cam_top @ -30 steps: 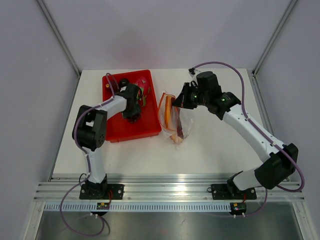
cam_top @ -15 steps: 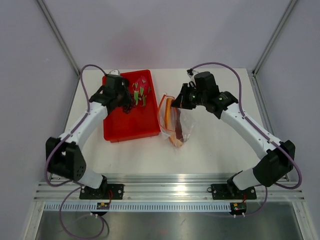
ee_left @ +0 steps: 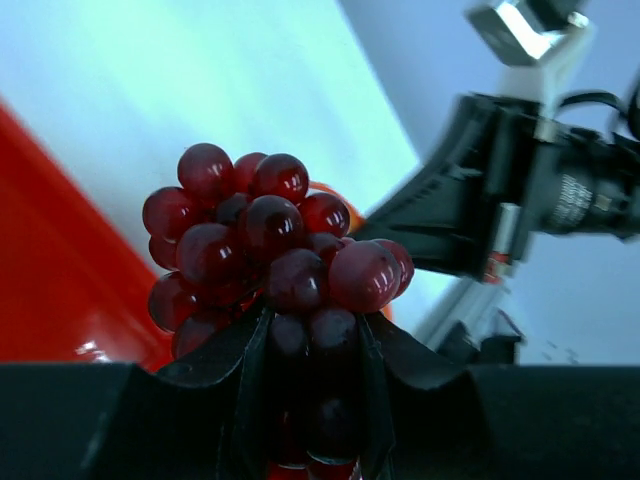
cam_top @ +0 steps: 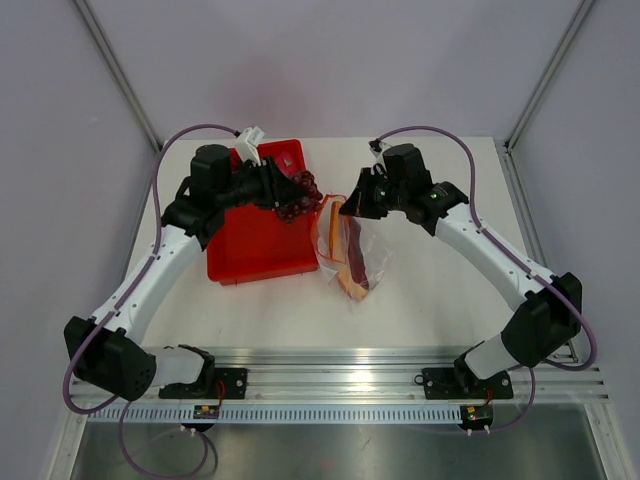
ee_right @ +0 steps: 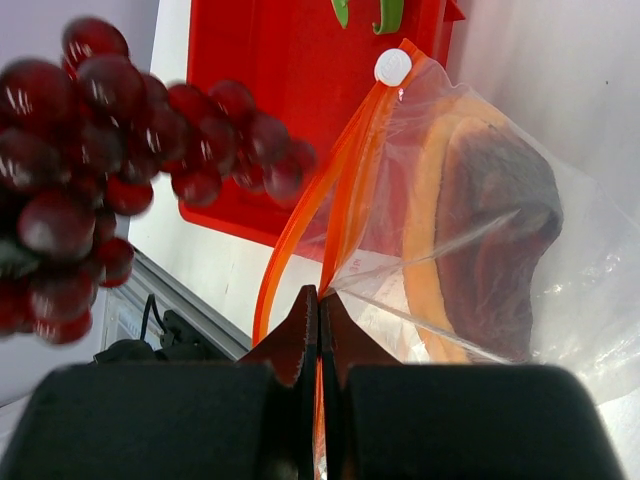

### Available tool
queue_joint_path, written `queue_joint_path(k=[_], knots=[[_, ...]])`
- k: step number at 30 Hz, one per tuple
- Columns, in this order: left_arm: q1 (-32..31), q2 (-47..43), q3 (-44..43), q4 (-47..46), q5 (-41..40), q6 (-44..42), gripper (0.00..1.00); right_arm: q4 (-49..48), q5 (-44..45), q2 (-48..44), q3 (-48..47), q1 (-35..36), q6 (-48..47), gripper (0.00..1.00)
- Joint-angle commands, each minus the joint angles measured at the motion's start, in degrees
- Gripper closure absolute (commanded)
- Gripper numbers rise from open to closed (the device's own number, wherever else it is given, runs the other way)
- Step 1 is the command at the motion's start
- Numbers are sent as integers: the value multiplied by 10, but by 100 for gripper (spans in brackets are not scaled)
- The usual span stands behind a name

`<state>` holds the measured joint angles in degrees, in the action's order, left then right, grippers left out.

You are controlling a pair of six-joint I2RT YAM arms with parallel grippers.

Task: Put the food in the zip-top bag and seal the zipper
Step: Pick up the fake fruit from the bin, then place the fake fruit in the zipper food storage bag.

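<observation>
My left gripper (cam_top: pixel 283 190) is shut on a bunch of dark red grapes (cam_top: pixel 298 195), held in the air over the right edge of the red bin, just left of the bag's mouth. The grapes fill the left wrist view (ee_left: pixel 270 260) between my fingers and show in the right wrist view (ee_right: pixel 110 150). The clear zip-top bag (cam_top: pixel 350 245) stands on the table with an orange-and-brown food piece (ee_right: pixel 490 240) inside. My right gripper (cam_top: pixel 345 210) is shut on one side of its orange zipper (ee_right: pixel 330 210), holding the mouth open.
The red bin (cam_top: pixel 255 240) lies left of the bag; green bits of another food piece (ee_right: pixel 365 12) show at its far end. White table edges and grey walls surround the area. An aluminium rail runs along the near edge.
My left arm has swung from the middle of the bin to the right, carrying the grapes up to the bag's mouth. The right gripper keeps its hold on the zipper.
</observation>
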<state>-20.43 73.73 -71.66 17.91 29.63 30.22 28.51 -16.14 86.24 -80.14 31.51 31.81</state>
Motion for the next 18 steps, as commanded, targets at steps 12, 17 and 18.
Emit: queue_joint_path(k=[12, 17, 18], knots=[[-3, -36, 79, -249, 188, 161, 94, -35, -7, 34, -59, 7, -3, 100], [-3, -38, 77, -250, 209, 165, 94, -31, -13, 55, -83, 7, -10, 100], [-3, -34, 75, -248, 220, 164, 94, -33, -17, 55, -85, 7, -10, 100]])
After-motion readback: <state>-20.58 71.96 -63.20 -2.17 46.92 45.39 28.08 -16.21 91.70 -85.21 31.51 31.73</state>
